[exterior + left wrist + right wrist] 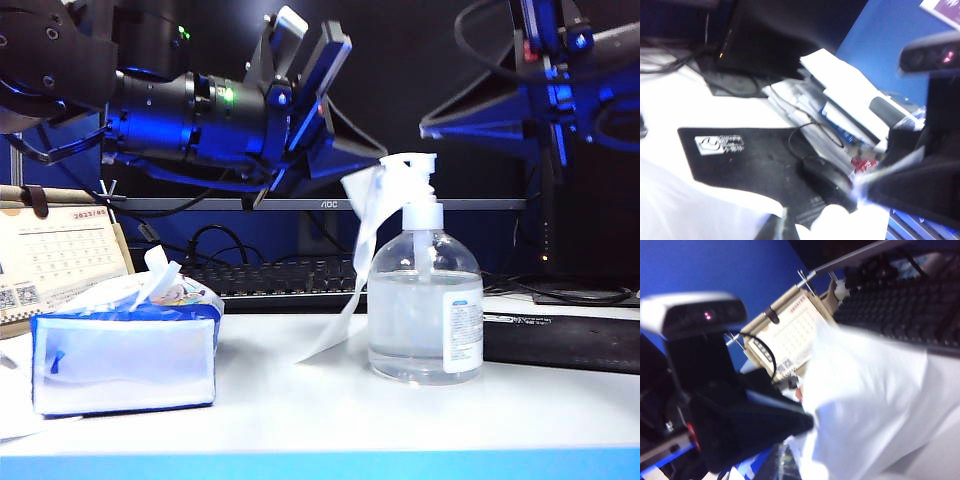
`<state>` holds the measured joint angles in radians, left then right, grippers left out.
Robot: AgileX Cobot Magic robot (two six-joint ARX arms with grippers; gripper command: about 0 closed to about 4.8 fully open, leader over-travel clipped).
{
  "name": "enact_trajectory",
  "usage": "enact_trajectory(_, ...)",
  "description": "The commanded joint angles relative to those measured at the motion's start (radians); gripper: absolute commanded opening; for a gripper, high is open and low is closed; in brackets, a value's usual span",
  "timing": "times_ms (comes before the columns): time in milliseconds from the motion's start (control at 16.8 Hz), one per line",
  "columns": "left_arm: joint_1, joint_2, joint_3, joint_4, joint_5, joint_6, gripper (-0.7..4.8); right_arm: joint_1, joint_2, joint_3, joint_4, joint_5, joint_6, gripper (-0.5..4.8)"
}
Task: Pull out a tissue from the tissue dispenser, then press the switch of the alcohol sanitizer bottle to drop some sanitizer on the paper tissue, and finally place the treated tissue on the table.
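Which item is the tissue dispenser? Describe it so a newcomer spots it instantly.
Start at the white table and go to its front left corner. The tissue dispenser lies there, left of the alcohol sanitizer bottle. Unlike the beige desk calendar behind it, it is a soft blue-and-white pack with white tissue tufting from the top.

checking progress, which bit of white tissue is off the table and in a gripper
The long tissue hanging beside the alcohol sanitizer bottle, pinched by the shut left gripper. The other white tuft just sticks out of the tissue dispenser, untouched.
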<state>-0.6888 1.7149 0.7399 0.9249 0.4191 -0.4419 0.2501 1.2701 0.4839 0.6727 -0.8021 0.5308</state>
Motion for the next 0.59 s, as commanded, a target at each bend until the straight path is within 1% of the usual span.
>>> enact_trajectory(59, 0.005, -0.007, 0.003, 0.007, 0.005, 0.004, -0.06, 0.003, -0.003, 0.005, -0.057, -0.032, 0.000, 0.00)
enact_trajectory(238, 0.017, -0.011, 0.003, 0.003, 0.005, -0.004, -0.06, 0.018, -0.003, 0.005, -0.064, -0.025, -0.011, 0.00)
enact_trajectory(416, 0.017, -0.011, 0.003, 0.003, 0.008, -0.004, -0.06, 0.028, -0.003, 0.005, -0.071, 0.023, -0.032, 0.00)
enact_trajectory(594, 0.019, -0.013, 0.003, 0.004, 0.008, -0.005, -0.06, 0.028, 0.009, 0.005, -0.096, 0.026, -0.033, -0.01)
